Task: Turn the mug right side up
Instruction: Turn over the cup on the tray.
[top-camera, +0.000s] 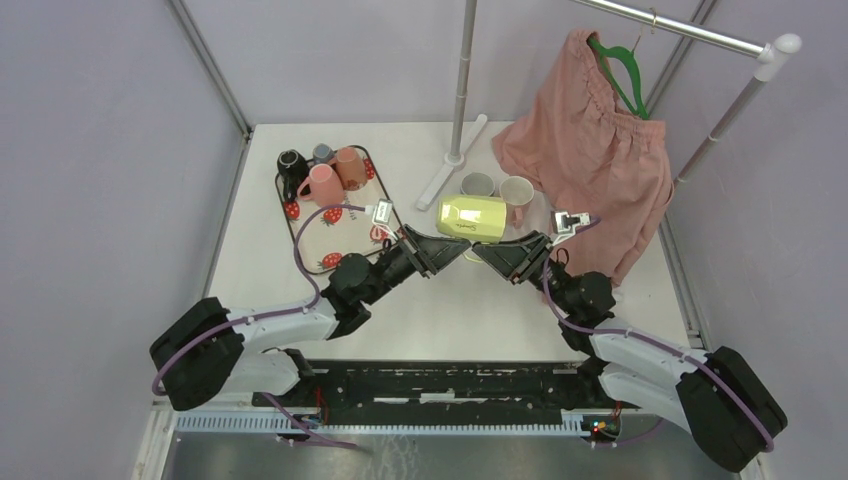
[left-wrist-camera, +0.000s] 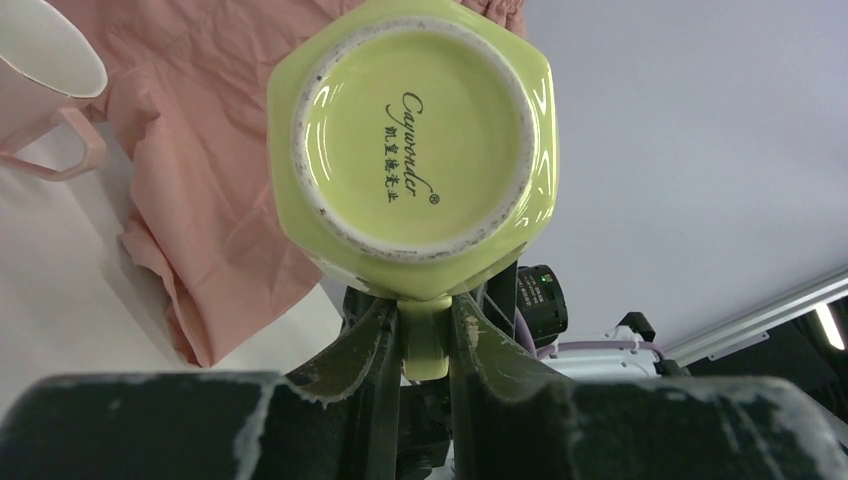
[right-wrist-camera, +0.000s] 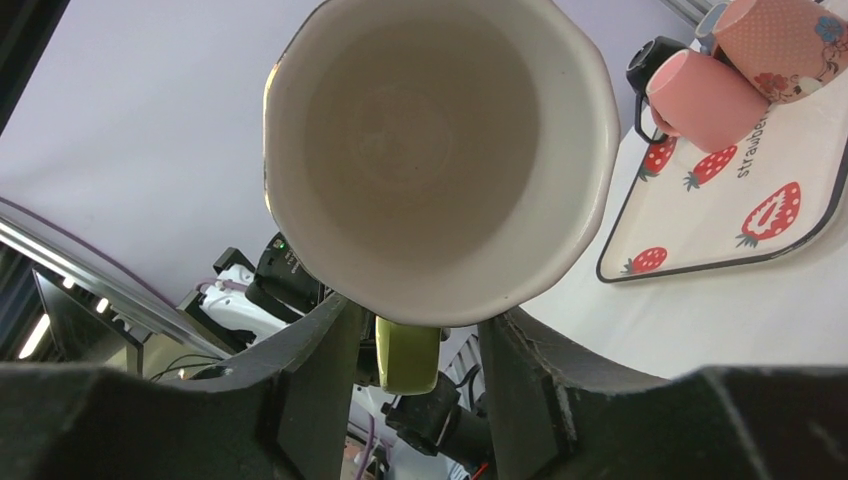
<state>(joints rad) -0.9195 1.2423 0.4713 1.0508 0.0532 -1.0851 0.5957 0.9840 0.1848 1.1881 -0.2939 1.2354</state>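
Near the centre of the top view, the yellow-green mug (top-camera: 472, 217) is seen lying on its side, base toward the left of the frame and mouth toward the right, just above the point where the two grippers almost meet. It is lifted off the table.

The left gripper (top-camera: 460, 247) is closed narrowly on the mug's handle (left-wrist-camera: 424, 345); in the left wrist view its fingers (left-wrist-camera: 370, 345) are pressed against both sides of that handle. The right gripper (top-camera: 485, 252) is spread wider: in the right wrist view its fingers (right-wrist-camera: 320, 350) are set either side of the handle (right-wrist-camera: 405, 355) with gaps showing, and no contact can be made out.

Only the left wrist view shows the underside of the mug (left-wrist-camera: 420, 130): a faceted glossy body, an unglazed speckled foot ring and a printed maker's mark. Only the right wrist view shows the inside of the mug (right-wrist-camera: 440, 150): a cream interior, bare, with a faceted rim.

Just behind the mug, a grey cup (top-camera: 477, 183) and a cream cup (top-camera: 515, 190) are placed. To the right a pink garment (top-camera: 590, 150) is hung on a green hanger (top-camera: 625, 75). At upper left a strawberry-printed tray (top-camera: 340, 235) is loaded with pink mugs (top-camera: 322, 185).
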